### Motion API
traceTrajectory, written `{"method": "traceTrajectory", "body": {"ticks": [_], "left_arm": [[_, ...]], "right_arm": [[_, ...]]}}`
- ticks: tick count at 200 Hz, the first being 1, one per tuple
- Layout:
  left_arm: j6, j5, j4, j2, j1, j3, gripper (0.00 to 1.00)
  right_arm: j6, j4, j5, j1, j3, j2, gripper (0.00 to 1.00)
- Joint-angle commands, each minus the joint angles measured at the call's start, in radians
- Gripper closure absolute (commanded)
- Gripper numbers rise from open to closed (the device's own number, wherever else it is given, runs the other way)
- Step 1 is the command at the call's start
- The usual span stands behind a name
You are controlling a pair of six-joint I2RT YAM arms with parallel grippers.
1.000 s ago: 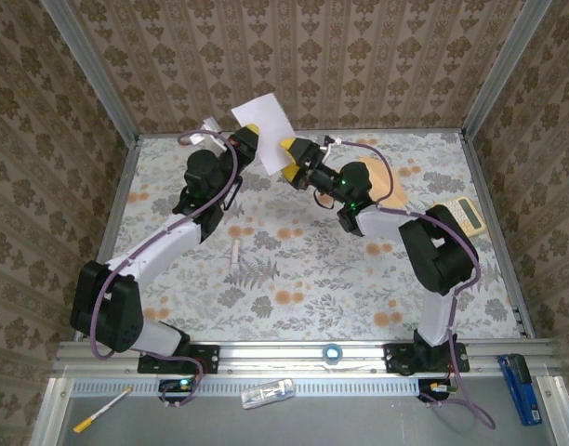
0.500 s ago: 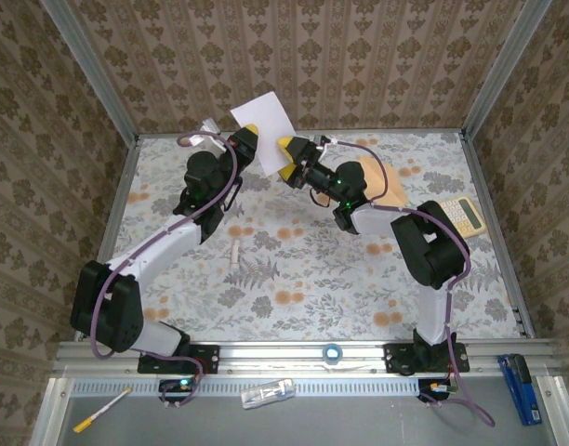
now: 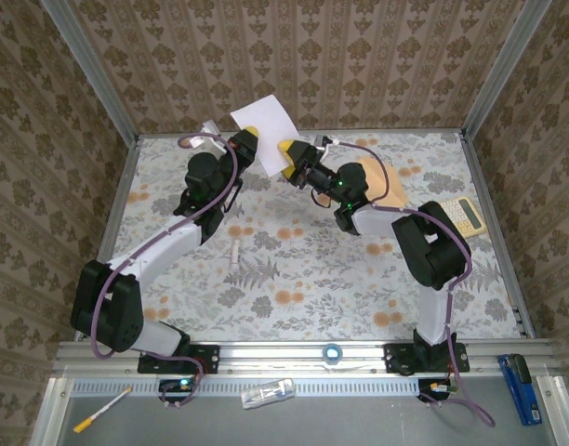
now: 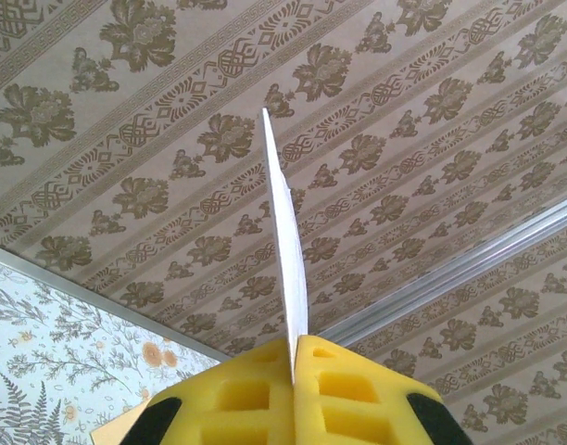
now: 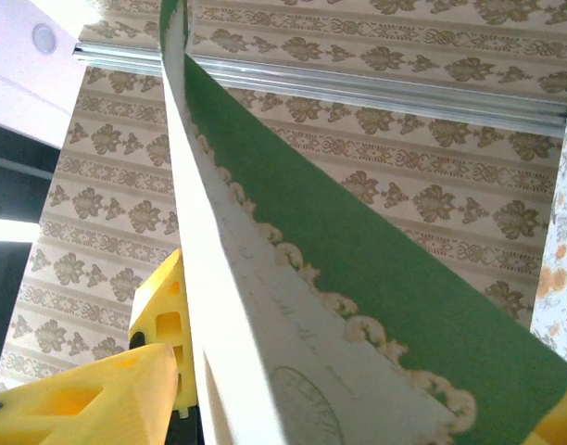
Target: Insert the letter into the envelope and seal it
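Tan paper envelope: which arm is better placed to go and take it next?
Right, probably. The tan paper envelope lies close by that arm, and the right jaws stand open around the white, green-bordered paper letter, while the left jaws are clamped on it.

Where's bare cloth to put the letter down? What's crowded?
Free: near-centre tablecloth between the arms, right of the white stick; left strip along the rail. Crowded: far centre, left gripper and right gripper at the letter; far right, envelope and calculator.
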Motion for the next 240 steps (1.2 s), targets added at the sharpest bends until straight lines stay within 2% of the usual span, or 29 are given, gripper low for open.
{"method": "traceTrajectory", "body": {"ticks": [1, 76, 132, 200, 240], "left_arm": [[-0.008, -0.021, 0.043, 0.007, 0.007, -0.01, 1.0], [0.0, -0.035, 0.053, 0.007, 0.028, -0.011, 1.0], [-0.002, -0.026, 0.052, 0.022, 0.02, -0.016, 1.0], [0.012, -0.035, 0.041, 0.018, 0.017, -0.033, 1.0], [0.011, -0.028, 0.041, 0.026, 0.015, -0.027, 1.0]], "right_arm": [[-0.01, 0.051, 0.027, -0.006, -0.021, -0.05, 0.39], [0.007, 0.053, 0.034, -0.006, -0.045, -0.062, 0.33], [0.018, 0.054, 0.039, -0.006, -0.023, -0.057, 0.34], [0.023, 0.054, 0.052, -0.009, -0.02, -0.06, 0.42], [0.021, 0.055, 0.054, -0.012, -0.015, -0.062, 0.54]]}}
